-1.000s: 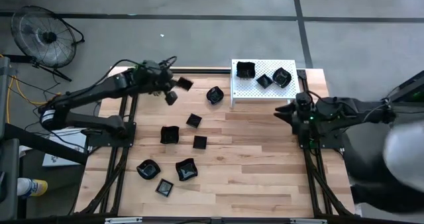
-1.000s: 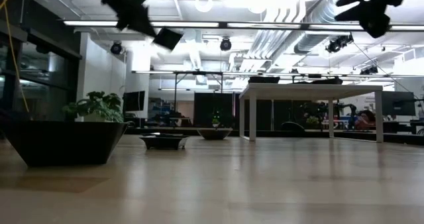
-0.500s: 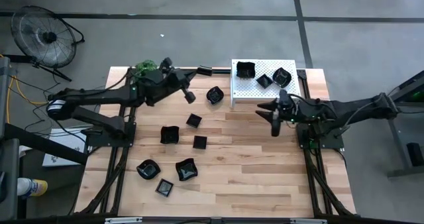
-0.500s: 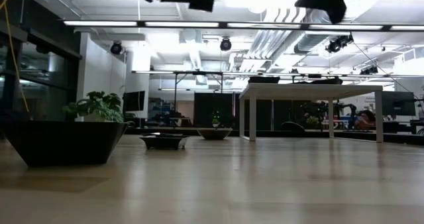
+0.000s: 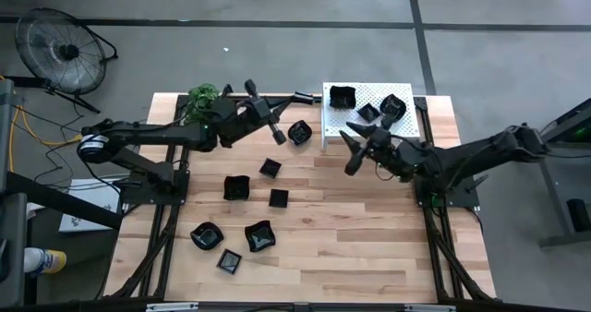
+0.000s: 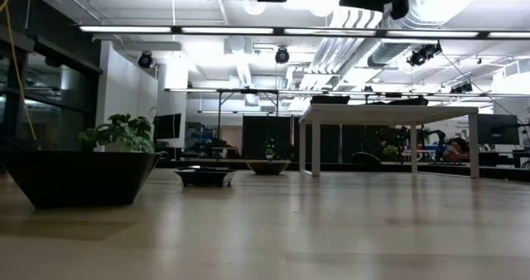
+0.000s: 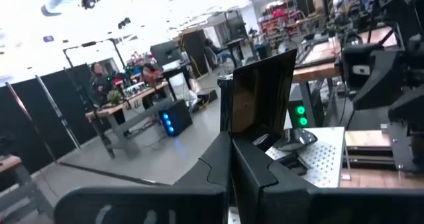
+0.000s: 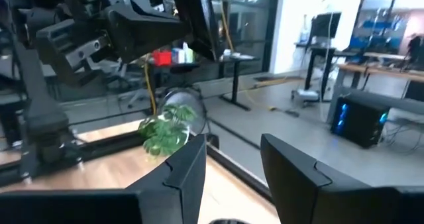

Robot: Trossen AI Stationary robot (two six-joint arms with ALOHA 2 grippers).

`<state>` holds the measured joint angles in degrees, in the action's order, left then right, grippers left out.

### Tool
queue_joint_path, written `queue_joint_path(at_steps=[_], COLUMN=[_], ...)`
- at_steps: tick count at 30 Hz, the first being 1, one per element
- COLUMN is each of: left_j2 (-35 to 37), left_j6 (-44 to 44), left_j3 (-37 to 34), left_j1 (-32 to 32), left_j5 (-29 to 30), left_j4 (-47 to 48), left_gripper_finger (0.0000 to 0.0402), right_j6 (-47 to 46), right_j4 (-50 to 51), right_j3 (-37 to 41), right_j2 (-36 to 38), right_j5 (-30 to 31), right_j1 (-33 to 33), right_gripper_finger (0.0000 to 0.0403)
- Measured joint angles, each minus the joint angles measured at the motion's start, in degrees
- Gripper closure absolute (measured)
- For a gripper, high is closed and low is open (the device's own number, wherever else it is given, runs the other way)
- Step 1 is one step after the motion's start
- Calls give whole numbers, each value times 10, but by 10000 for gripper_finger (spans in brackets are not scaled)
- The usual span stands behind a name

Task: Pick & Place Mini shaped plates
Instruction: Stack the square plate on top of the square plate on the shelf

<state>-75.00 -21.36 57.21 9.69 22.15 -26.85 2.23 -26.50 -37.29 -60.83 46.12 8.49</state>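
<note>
Both arms have swung inward over the past second: the left gripper [image 5: 274,127] has carried its small black plate [image 7: 258,98] from the table's [image 5: 369,247] back left corner toward the white rack [image 5: 369,127], while the right gripper [image 5: 355,150] has reached out from the right edge to just in front of that rack. The left fingers [image 7: 218,164] are clenched on the plate's lower edge; the square plate stands upright on edge, sticking straight out beyond the fingertips. The right gripper's fingers [image 8: 291,168] are spread and empty. Three plates [image 5: 368,106] sit on the rack; seven more plates [image 5: 247,215] lie scattered across the table's left half.
</note>
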Motion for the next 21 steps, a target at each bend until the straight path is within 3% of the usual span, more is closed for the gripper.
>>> queue_joint_path(at_steps=[6, 21], left_j2=[0, 0], left_j6=[-28, -28], left_j3=[0, 0], left_j1=[0, 0], left_j5=[-5, -23], left_j4=[-1, 0], left_gripper_finger=[401, 401], right_j6=[59, 116], right_j4=[-82, -82], right_j3=[-34, -199], right_j2=[-72, -209], right_j5=[34, 30], right_j1=[-7, -55], right_gripper_finger=[263, 263])
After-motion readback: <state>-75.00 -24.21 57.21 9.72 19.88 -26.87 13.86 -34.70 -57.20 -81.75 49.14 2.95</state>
